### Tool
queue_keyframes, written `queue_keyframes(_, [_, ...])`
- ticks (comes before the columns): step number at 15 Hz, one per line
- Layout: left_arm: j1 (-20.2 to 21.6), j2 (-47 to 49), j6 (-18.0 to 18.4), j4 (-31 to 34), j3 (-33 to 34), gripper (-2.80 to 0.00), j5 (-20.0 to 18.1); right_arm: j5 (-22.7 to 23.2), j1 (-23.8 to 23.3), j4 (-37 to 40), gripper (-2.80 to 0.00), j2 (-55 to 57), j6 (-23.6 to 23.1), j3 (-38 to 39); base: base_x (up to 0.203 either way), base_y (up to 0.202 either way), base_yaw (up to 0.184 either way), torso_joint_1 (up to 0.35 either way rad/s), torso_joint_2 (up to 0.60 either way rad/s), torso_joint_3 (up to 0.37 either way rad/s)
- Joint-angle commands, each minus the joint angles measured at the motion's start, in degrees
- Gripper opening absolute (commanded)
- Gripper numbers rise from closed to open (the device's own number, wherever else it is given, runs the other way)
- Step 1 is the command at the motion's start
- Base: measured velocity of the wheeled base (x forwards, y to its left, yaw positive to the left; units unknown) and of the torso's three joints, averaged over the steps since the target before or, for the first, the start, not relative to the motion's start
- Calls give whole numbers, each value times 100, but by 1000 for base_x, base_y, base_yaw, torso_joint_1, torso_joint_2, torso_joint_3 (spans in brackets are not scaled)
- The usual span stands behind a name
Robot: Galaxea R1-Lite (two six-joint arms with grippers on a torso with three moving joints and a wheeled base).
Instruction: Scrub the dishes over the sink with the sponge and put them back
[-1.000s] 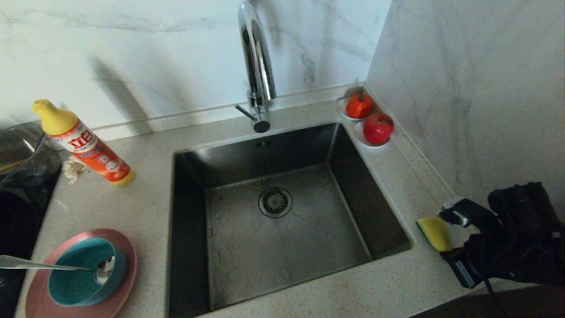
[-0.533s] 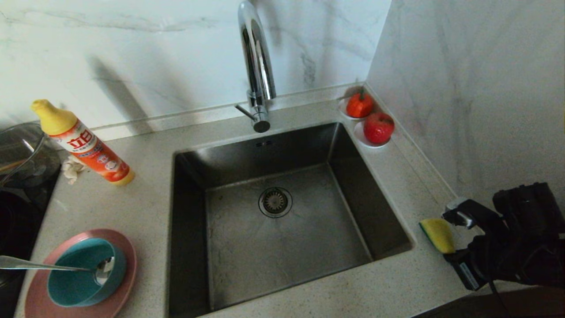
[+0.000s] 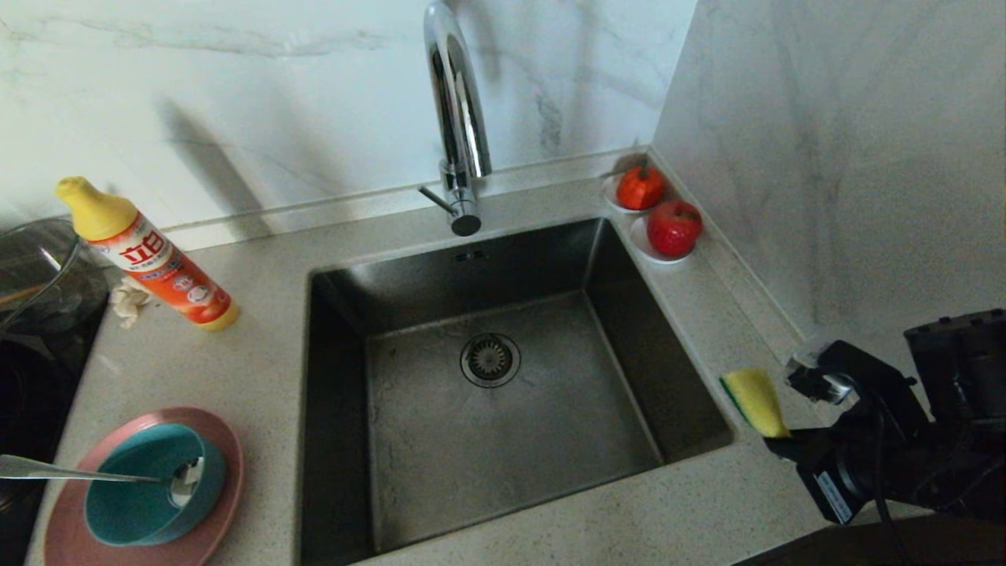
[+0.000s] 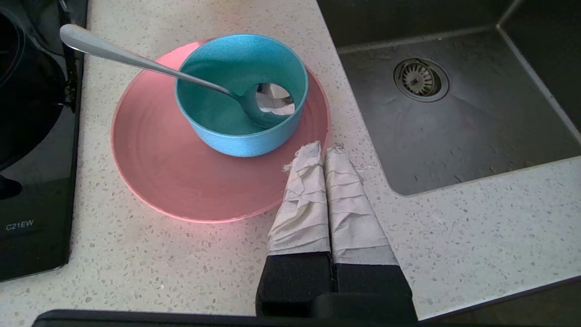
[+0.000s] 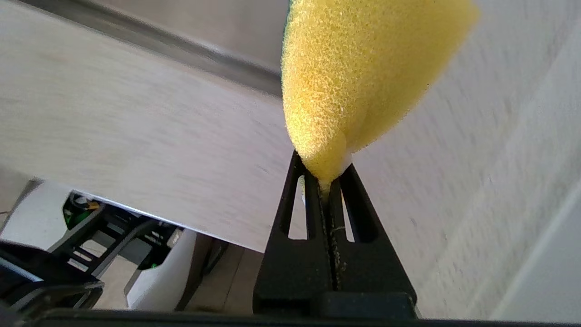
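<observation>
My right gripper (image 3: 778, 442) is shut on one end of the yellow sponge (image 3: 754, 401) (image 5: 358, 77), which it holds above the counter just right of the sink (image 3: 503, 385). A dark green layer shows along the sponge's edge. At the front left of the counter a pink plate (image 3: 75, 534) (image 4: 181, 181) carries a teal bowl (image 3: 145, 487) (image 4: 240, 91). A silver spoon (image 3: 55, 470) (image 4: 136, 61) rests in the bowl, handle out to the left. My left gripper (image 4: 323, 150) is shut and empty, parked over the plate's near rim; the head view does not show it.
A tall chrome tap (image 3: 456, 118) stands behind the sink. An orange detergent bottle (image 3: 149, 255) leans at the back left beside a beige rag (image 3: 130, 303) and a glass pot (image 3: 39, 275). Two saucers with red fruit (image 3: 660, 216) sit in the back right corner. A marble wall (image 3: 849, 157) runs close along the right.
My right arm has lifted and carried the sponge up and a little leftward, toward the sink's right rim. The plate, bowl, spoon and left gripper have stayed still.
</observation>
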Motion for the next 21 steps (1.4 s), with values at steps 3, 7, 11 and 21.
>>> queue_keyframes(3, [-1, -19, 1, -1, 1, -280, -1, -67, 718, 456, -280, -195, -43, -548, 0, 0, 0, 0, 0, 0])
queue_keyframes(7, [-1, -19, 1, -1, 1, -280, -1, -633, 1440, 1188, -280, -168, -183, -1123, 0, 0, 0, 0, 0, 0])
queue_keyframes(11, [-1, -19, 1, -1, 1, -280, -1, -1035, 1858, 1406, -280, 6, -943, -1313, 0, 0, 0, 0, 0, 0])
queue_keyframes(21, [-1, -19, 1, -1, 1, -280, -1, -2076, 2689, 1302, -280, 675, -2237, -1701, 0, 0, 0, 0, 0, 0])
